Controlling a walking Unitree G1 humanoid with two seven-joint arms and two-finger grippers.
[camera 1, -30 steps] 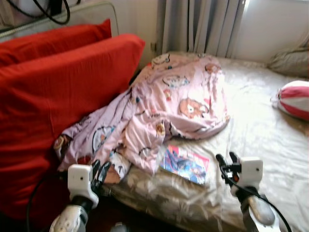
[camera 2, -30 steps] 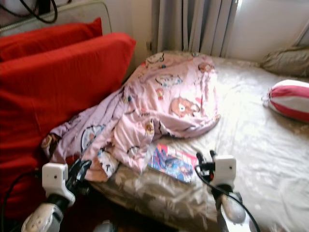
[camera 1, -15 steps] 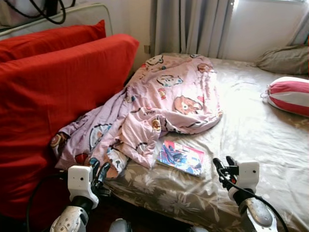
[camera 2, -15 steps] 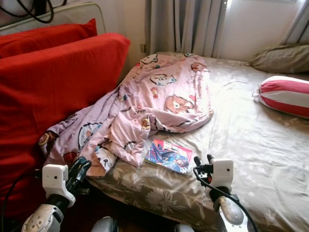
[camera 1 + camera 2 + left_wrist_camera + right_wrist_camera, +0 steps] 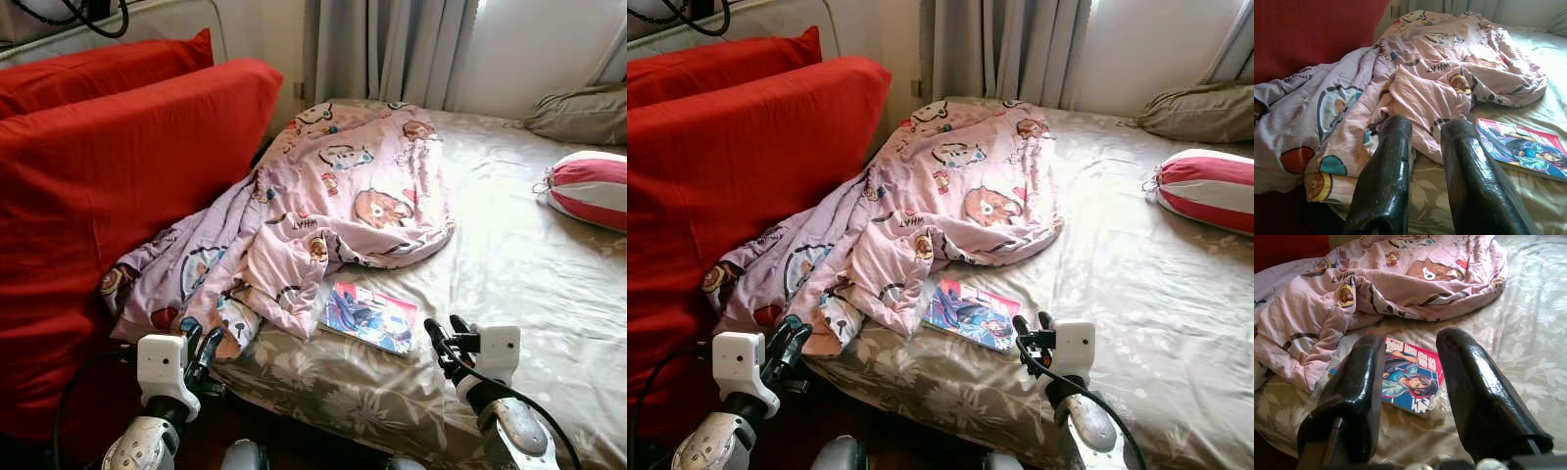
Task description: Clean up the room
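A bed (image 5: pixel 549 284) with a floral beige sheet takes up most of the scene, reaching back to grey curtains (image 5: pixel 392 49) and a bright window wall. Along the robot's left side stand two big red cushions (image 5: pixel 108 196), one behind the other, upright against the bed's edge. A pink quilt (image 5: pixel 333 206) printed with cartoon animals lies crumpled on the bed, its far end spread flat near the curtains and its near end bunched against the front cushion and hanging over the mattress edge. At the far right corner lies a beige pillow (image 5: pixel 578 108), and just in front of it, apart from it, a red-and-white striped bolster (image 5: pixel 588 188).

A comic book (image 5: pixel 370 317) with a colourful cover lies flat on the sheet near the front edge of the bed, just beside the quilt's near fold; one corner touches or slips under the cloth, I cannot tell which.

The left gripper (image 5: pixel 201 345) is held low at the bed's front edge, just in front of the hanging quilt, its fingers (image 5: pixel 1388 171) a narrow gap apart with nothing between them. The right gripper (image 5: pixel 446 336) hovers over the sheet near the front edge, just to the right of the comic and clear of it, its fingers (image 5: pixel 1359 391) set moderately apart and empty, pointing towards the cover.
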